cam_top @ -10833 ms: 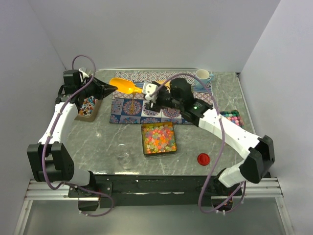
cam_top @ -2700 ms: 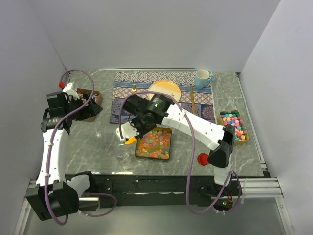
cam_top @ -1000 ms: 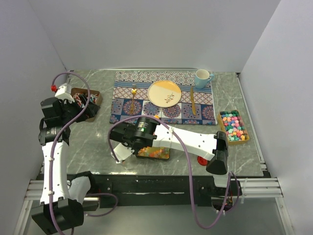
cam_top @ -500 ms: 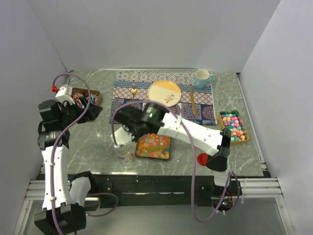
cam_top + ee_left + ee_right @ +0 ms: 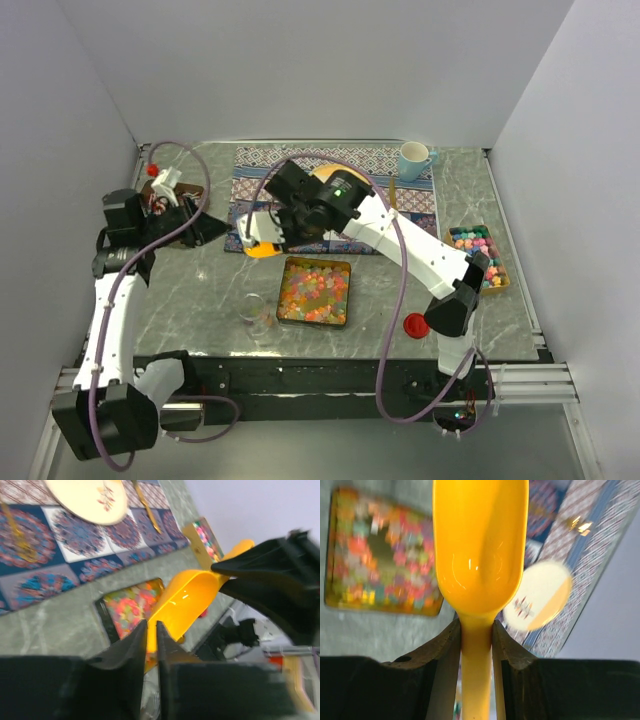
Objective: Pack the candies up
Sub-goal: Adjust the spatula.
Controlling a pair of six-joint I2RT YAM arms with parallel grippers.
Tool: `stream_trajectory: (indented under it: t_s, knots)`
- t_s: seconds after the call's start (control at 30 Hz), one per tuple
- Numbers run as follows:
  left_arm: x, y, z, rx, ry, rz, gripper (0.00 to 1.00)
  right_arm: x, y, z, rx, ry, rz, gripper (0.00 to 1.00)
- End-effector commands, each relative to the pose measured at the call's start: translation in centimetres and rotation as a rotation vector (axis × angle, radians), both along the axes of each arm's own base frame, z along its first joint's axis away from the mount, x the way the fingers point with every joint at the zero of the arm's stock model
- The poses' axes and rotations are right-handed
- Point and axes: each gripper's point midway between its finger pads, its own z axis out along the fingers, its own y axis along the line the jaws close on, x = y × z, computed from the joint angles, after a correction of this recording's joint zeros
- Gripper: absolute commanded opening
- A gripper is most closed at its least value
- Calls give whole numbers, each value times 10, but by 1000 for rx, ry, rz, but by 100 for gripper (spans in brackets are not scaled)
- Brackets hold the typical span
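1. Right end effector first: its two dark fingers are clamped on the neck of a glossy yellow plastic scoop, and the bowl juts straight out ahead of them.
2. From above, that scoop sits just beside the far left corner of the dark shallow square tray, at the near edge of the patterned blue placemat.
3. The candies, tiny pink, orange, yellow and green beads, lie heaped in that tray on the grey marbled bench. Dark patches of tray floor show between them.
4. The right wrist view has the tray of candies on the left behind the scoop, with a cream round plate on the placemat to the right.
5. Left end effector now: very narrow, fingertips almost together, only a thin slit between them and nothing gripped.
6. From above, the left end effector is at the left edge of the placemat, pointing towards the scoop but apart from it.
7. The left wrist camera looks past its own fingers to the scoop and the candies beyond it.
8. A clear glass jar stands upright just left of the tray's near corner.
9. A round red lid lies on the bench to the right of the tray.
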Motion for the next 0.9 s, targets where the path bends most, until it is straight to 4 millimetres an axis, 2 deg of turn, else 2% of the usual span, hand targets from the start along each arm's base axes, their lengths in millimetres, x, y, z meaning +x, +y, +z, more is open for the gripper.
stream_trajectory:
  t_s: [0.0, 0.23, 0.37, 0.5, 0.57, 0.6, 0.67, 0.7, 0.73, 0.77, 0.8, 0.83, 0.87]
  knots:
    - [1, -24, 20, -6, -57, -98, 7, 0, 46, 51, 279, 2, -13, 0]
    - [21, -22, 9, -16, -15, -64, 6, -6, 54, 70, 388, 22, -25, 0]
    - [31, -19, -7, -18, 21, -30, 4, -28, 58, 106, 542, 141, 23, 0]
    - [37, -20, -13, -35, 39, -23, 3, -42, 60, 146, 684, 195, 55, 0]
    - [40, -20, -12, -31, 31, -21, 2, -45, 57, 155, 726, 238, 40, 0]
    - [42, -20, -13, -29, 32, -22, 2, -43, 56, 151, 722, 247, 23, 0]
    - [50, -18, 1, -24, -6, -14, 2, -36, 45, 151, 730, 260, -32, 0]
    - [54, -18, 4, -18, -13, -18, 2, -32, 41, 144, 725, 283, -54, 0]
    - [58, -18, 11, -14, -34, -15, 8, -28, 34, 142, 724, 287, -92, 0]
    - [63, -17, 31, -11, -80, -9, 16, -20, 19, 146, 733, 255, -138, 0]
    - [68, -17, 40, -18, -94, -9, 20, -13, 7, 128, 690, 260, -191, 0]
    - [72, -17, 65, -20, -152, -11, 26, -12, -9, 132, 696, 243, -225, 0]
    - [77, -16, 76, -18, -181, 0, 32, 4, -32, 108, 656, 256, -321, 0]
